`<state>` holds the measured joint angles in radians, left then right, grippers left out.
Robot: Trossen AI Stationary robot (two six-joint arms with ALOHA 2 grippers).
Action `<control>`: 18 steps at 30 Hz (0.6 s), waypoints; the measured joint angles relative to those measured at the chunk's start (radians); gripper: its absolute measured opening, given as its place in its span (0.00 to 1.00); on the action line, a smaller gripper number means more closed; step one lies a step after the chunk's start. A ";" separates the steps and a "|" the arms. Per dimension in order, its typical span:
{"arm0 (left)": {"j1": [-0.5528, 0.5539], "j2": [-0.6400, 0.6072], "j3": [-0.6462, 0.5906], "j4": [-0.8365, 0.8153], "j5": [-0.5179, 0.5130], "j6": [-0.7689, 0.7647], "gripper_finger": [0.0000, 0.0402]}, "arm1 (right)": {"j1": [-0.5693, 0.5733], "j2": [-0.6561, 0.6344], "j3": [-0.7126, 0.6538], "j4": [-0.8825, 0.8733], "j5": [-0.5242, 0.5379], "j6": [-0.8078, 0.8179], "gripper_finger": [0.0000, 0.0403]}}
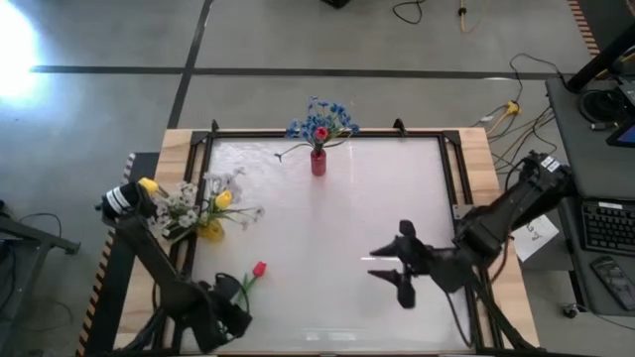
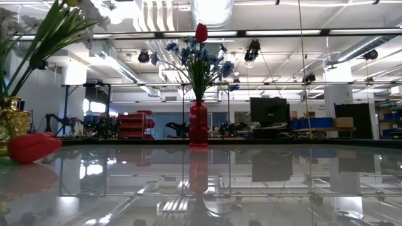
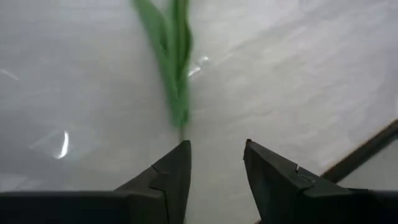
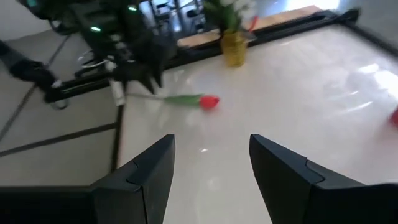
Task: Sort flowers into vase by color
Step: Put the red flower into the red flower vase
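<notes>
At the desk's (image 1: 327, 248) near-left corner, the left hand (image 3: 214, 163) gapes slightly at the stem end of a red tulip (image 1: 259, 269) lying flat, holding nothing; a yellow vase (image 1: 210, 230) stands at left, a red vase (image 1: 317, 162) at far centre; near right, the right hand (image 1: 401, 273) hovers half open, empty.

I work in a robotics lab or industrial workshop. Past my glossy white tabletop (image 1: 327, 238), the low view opens onto a wide hall with exposed ceiling ducts (image 2: 213, 9), strip lights, red storage bins (image 2: 129, 124), monitors (image 2: 269, 110) and other robot arms (image 2: 103, 124) on benches. From above I see a bare concrete floor (image 1: 298, 40) with taped lines, loose cables (image 1: 496, 114) and a keyboard (image 1: 605, 226) on a side desk.
</notes>
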<state>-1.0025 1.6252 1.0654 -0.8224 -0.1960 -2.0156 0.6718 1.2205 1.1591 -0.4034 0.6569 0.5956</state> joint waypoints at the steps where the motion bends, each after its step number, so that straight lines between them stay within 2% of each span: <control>1: 0.009 0.015 -0.008 0.024 -0.001 0.008 0.35 | 0.018 0.000 0.000 -0.006 0.000 0.022 0.49; 6: 0.066 0.082 -0.016 -0.035 -0.002 0.029 0.40 | 0.081 0.000 0.000 -0.035 0.060 0.067 0.49; 11: 0.135 0.147 -0.018 0.038 0.034 0.161 0.46 | 0.083 0.000 -0.001 -0.072 0.075 0.107 0.49; 14: 0.169 0.177 -0.015 0.029 0.102 0.182 0.47 | 0.083 0.000 -0.001 -0.083 0.076 0.127 0.49; 18: 0.189 0.185 -0.015 0.026 0.112 0.184 0.44 | 0.083 0.000 -0.001 -0.096 0.076 0.145 0.49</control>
<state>-0.8132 1.8100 1.0500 -0.7963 -0.0837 -1.8320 0.7547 1.2205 1.1584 -0.4996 0.7326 0.7410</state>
